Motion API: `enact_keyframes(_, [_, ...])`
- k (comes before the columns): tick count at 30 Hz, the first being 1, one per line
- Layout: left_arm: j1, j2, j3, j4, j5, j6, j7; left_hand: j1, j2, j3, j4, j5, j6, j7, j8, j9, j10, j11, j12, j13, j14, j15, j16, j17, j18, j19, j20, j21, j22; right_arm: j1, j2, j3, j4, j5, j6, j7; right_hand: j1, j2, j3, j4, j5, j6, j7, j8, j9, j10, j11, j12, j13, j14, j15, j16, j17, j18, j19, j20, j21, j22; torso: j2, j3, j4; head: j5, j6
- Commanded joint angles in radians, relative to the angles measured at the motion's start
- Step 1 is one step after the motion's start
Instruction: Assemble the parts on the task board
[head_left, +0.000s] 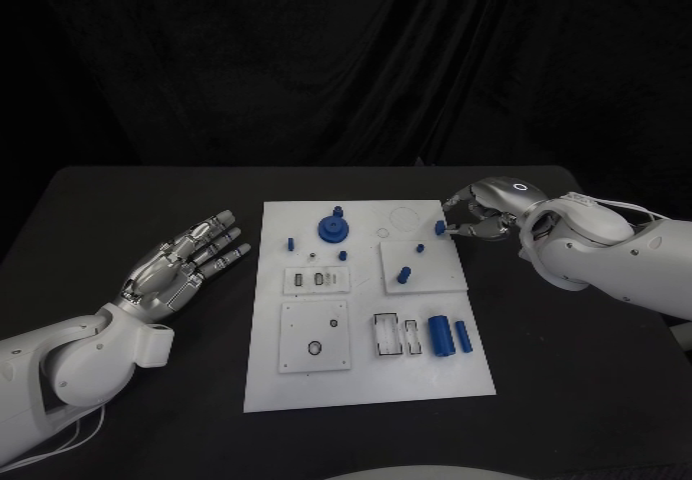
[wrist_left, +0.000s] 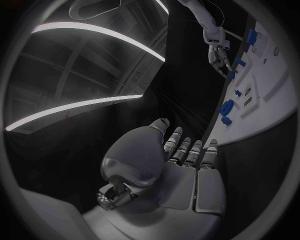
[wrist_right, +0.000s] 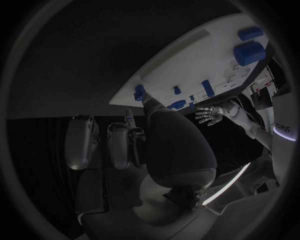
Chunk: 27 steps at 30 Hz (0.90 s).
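The white task board (head_left: 368, 385) lies mid-table. On it are a blue gear-like part (head_left: 335, 230), a blue peg (head_left: 404, 272) on a raised square plate, two blue cylinders (head_left: 450, 336) near the right edge and a few small blue pieces. My right hand (head_left: 483, 212) is at the board's far right corner, fingers curled, reaching for a small blue part (head_left: 440, 228) that stands at the board's edge. The right wrist view shows that blue part (wrist_right: 139, 92) at the fingertips of the right hand (wrist_right: 150, 145). My left hand (head_left: 188, 262) is held open above the table left of the board, holding nothing; it appears again as the left hand (wrist_left: 181, 165).
The black table (head_left: 159, 200) runs round the board on all sides. Near the board's front are a square plate with an oval hole (head_left: 315, 348) and a slotted holder (head_left: 389, 335). A small plate with two slots (head_left: 313, 282) sits mid-left.
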<state>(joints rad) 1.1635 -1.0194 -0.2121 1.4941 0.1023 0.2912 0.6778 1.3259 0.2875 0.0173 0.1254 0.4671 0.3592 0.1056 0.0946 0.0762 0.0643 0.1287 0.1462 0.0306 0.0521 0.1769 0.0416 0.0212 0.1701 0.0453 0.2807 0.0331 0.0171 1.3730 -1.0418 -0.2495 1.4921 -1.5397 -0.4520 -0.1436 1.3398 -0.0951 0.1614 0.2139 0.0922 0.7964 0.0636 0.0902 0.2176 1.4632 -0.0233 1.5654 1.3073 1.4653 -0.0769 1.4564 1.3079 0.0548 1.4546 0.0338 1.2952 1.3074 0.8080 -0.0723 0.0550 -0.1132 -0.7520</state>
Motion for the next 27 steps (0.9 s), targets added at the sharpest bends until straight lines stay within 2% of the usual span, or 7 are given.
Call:
enact_keyframes(1, [-0.002,0.003,0.001,0.001,0.004,0.017,0.009,-0.010,0.000,0.006,0.001,0.004,0.001,0.002,0.002,0.001,-0.001,0.003,0.005,0.001,0.001,0.010,0.004,0.001,0.004,-0.002,0.007,-0.006,-0.001,-0.007,0.004,0.000,-0.004,0.002,0.018,0.006,0.011,-0.001,-0.004,0.002,-0.003,0.007,0.000,0.006,0.001,0.105,-0.001,0.003,0.261,0.072,-0.004,-0.001,0.166,0.004,0.004,-0.003,0.000,0.184,0.000,-0.0018,-0.0003,-0.001,-0.002])
enact_keyframes(6, [-0.007,0.003,0.001,0.001,0.004,0.019,0.007,-0.011,0.001,0.006,0.001,0.004,0.000,0.002,0.001,0.001,-0.001,0.003,0.005,0.001,0.000,0.010,0.004,0.001,0.004,-0.002,0.007,-0.006,-0.001,-0.013,0.011,0.000,-0.008,0.002,0.022,0.006,0.011,-0.002,-0.006,0.004,-0.006,0.009,0.001,0.007,0.002,0.105,0.000,0.003,0.261,0.072,-0.004,-0.002,0.165,0.004,0.004,-0.002,-0.001,0.183,-0.001,-0.0019,0.0014,-0.004,-0.002])
enact_keyframes(11, [-0.011,0.001,0.001,0.000,0.004,0.022,0.007,-0.011,0.001,0.006,0.001,0.004,0.000,0.002,0.001,0.001,-0.001,0.003,0.005,0.001,0.000,0.010,0.004,0.001,0.004,-0.002,0.007,-0.006,-0.001,-0.016,0.020,0.001,-0.016,0.002,0.020,-0.002,0.012,-0.005,-0.012,0.009,-0.012,0.000,0.003,0.002,0.000,0.090,0.002,-0.010,0.246,0.067,-0.002,-0.015,0.154,0.008,-0.002,0.000,-0.018,0.179,-0.001,-0.0021,0.0006,0.000,-0.003])
enact_keyframes(14, [-0.012,0.001,0.001,-0.002,0.004,0.022,0.008,-0.011,0.001,0.007,0.001,0.003,-0.001,0.002,0.001,0.001,-0.001,0.003,0.005,0.001,0.000,0.011,0.004,0.001,0.004,-0.002,0.007,-0.006,-0.001,-0.016,0.027,0.001,-0.023,0.002,0.013,-0.007,0.028,-0.009,-0.016,0.012,0.003,-0.015,0.007,-0.004,-0.002,0.053,0.007,-0.042,0.212,0.053,0.003,-0.052,0.125,0.016,-0.022,0.005,-0.063,0.167,-0.001,-0.0025,0.0000,0.001,-0.004])
enact_keyframes(19, [-0.012,0.001,0.001,-0.002,0.004,0.023,0.008,-0.012,0.000,0.008,0.001,0.003,0.000,0.002,0.001,0.001,-0.001,0.004,0.005,0.001,0.001,0.011,0.004,0.001,0.004,-0.002,0.007,-0.006,-0.001,-0.017,0.039,0.001,-0.034,0.002,0.013,-0.013,0.033,-0.008,-0.016,0.013,0.011,-0.014,0.008,-0.003,-0.002,0.048,0.008,-0.047,0.207,0.050,0.004,-0.061,0.118,0.018,-0.027,0.006,-0.075,0.164,-0.001,-0.0022,-0.0014,0.002,-0.004])
enact_keyframes(27, [-0.013,0.000,0.001,-0.002,0.004,0.024,0.007,-0.012,0.000,0.008,0.001,0.003,0.000,0.002,0.001,0.001,-0.001,0.004,0.005,0.001,0.001,0.011,0.004,0.001,0.004,-0.002,0.007,-0.006,-0.001,-0.018,0.053,0.001,-0.043,0.002,0.019,-0.012,0.035,-0.004,-0.017,0.016,0.020,-0.006,0.010,0.002,0.001,0.046,0.009,-0.048,0.206,0.047,0.006,-0.066,0.114,0.019,-0.029,0.007,-0.082,0.162,0.000,-0.0014,0.0001,0.002,-0.006])
